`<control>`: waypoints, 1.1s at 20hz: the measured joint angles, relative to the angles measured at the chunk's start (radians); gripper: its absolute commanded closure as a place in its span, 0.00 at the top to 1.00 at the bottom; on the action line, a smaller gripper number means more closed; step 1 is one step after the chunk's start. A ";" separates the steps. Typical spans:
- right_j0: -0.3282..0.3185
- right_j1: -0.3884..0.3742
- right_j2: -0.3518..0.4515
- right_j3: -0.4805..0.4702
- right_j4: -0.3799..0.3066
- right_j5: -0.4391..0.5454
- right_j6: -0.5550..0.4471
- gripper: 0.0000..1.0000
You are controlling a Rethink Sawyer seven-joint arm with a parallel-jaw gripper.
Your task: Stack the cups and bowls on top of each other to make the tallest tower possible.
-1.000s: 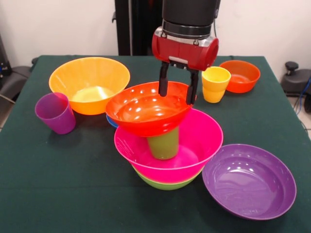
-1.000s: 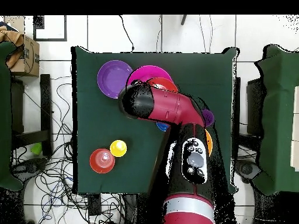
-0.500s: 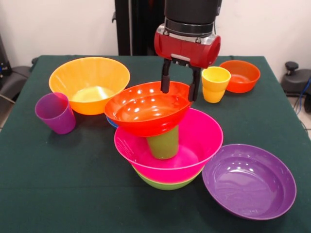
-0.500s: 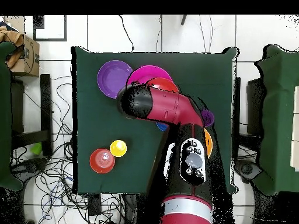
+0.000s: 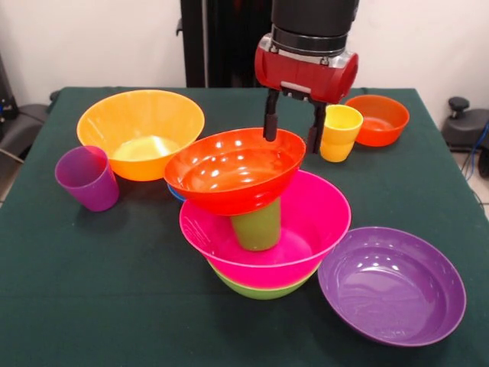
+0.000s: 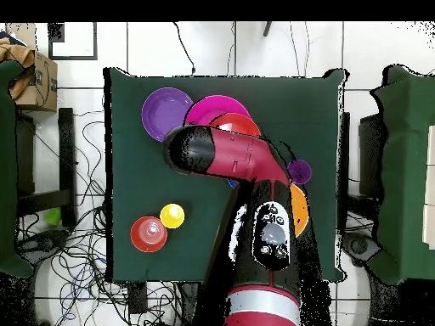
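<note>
Scanning the front view left to right: purple cup (image 5: 87,178) stands upright at the left side of the table (image 5: 92,306), just in front of the large orange bowl (image 5: 140,132), which sits upright behind it. A sliver of the small blue bowl (image 5: 175,192) shows behind the tower.

Mid-table, the tower (image 5: 260,222): lime green bowl (image 5: 260,290) at the bottom, pink bowl (image 5: 306,229) nested in it, green cup (image 5: 257,226) standing inside the pink bowl, large red-orange bowl (image 5: 233,172) resting on the cup, tilted slightly toward the camera's left.

Gripper (image 5: 293,127) hangs above the far right rim of that red-orange bowl, fingers spread apart and holding nothing; left finger tip looks just behind the rim, right finger clear of it. Contact with the rim can't be confirmed.

Yellow cup (image 5: 339,132) stands upright just right of the gripper, on the table, not on the tower. Small red-orange bowl (image 5: 379,119) is right behind it at the far right. Large purple bowl (image 5: 392,285) sits at near right, just beside the pink bowl.

Overhead: arm (image 6: 246,161) covers most of the tower; purple bowl, yellow cup and small red-orange bowl are clear of it.
</note>
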 measured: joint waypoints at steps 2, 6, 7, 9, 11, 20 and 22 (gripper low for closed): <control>-0.001 0.000 0.000 0.000 0.000 0.000 0.000 1.00; -0.005 -0.008 0.000 0.000 0.001 0.000 0.000 1.00; -0.006 -0.010 0.000 0.000 0.001 0.000 0.000 1.00; -0.013 -0.017 0.001 0.000 0.001 0.000 0.000 1.00; -0.028 -0.022 0.003 0.000 0.001 0.000 0.000 1.00; -0.091 -0.024 0.008 0.005 0.001 -0.001 0.000 1.00; -0.099 -0.024 0.009 0.008 0.000 -0.005 0.000 1.00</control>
